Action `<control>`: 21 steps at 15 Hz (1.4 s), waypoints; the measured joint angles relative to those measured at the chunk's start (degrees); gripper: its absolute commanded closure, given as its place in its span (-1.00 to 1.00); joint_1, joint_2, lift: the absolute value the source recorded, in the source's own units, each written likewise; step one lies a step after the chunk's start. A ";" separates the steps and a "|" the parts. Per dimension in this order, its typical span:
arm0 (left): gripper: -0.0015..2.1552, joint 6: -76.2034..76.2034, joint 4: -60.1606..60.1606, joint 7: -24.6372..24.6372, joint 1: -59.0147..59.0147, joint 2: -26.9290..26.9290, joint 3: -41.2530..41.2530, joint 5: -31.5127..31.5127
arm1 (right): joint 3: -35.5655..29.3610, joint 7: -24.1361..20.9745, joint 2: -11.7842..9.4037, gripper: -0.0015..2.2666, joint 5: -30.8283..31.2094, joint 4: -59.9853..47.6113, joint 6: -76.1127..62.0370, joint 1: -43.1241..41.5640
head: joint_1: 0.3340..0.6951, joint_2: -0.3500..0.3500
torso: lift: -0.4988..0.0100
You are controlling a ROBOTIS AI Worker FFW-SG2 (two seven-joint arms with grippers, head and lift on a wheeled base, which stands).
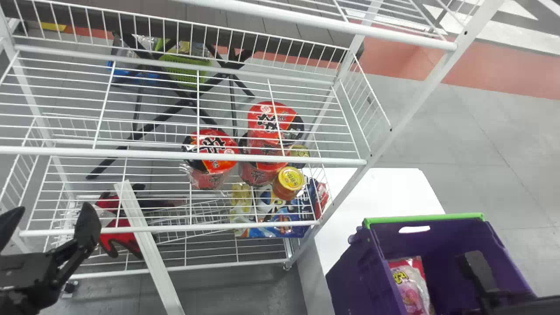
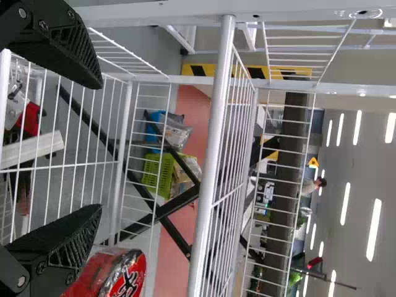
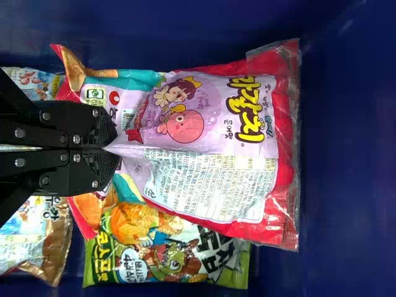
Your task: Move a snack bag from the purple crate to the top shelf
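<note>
Lifting the snack bag out of the purple crate looks like the step in hand: it lies flat in there, partly over a green bag, w/ the R pincer clamped on a fold of its film near one end. L pincer is parked by the rack, fingers apart.

Grip's off-centre, so the far end will prob. sag & swing; go up slow, straight, no jerk. Min. squeeze that holds: film's thin & slick, contents likely crush easily, & too much force could pop a seam. Let the green bag slide off ASAP; if it drags along, pause & ease the load free b/4 going higher. Clear the crate's green rim w/ the whole hanging length, not just the R pincer, b/c a corner could snag there.

Then, well above the table, swing L twd the rack, wide of its corner post. Top shelf is the high tier, so get full ht. 1st, then go in over the front rail, lower til the bag's wt. is on the wires, & only then let go.
</note>
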 measured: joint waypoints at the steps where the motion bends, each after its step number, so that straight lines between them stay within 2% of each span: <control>1: -0.87 0.00 0.22 -0.09 -0.08 -0.03 0.00 0.08 | -0.19 0.03 0.17 0.45 -0.05 0.00 0.06 0.13 | 1.00 -1.00 | -0.50; 7: -0.87 -0.16 0.90 -0.18 -0.53 0.00 0.18 0.14 | -1.70 0.28 2.15 0.45 -0.20 -2.34 0.59 1.04 | 1.00 -1.00 | -0.41; 21: -0.87 0.19 0.50 0.50 -0.77 0.03 0.76 -0.23 | -3.17 0.62 2.68 0.45 -0.18 -6.05 1.85 2.18 | 1.00 -1.00 | -0.19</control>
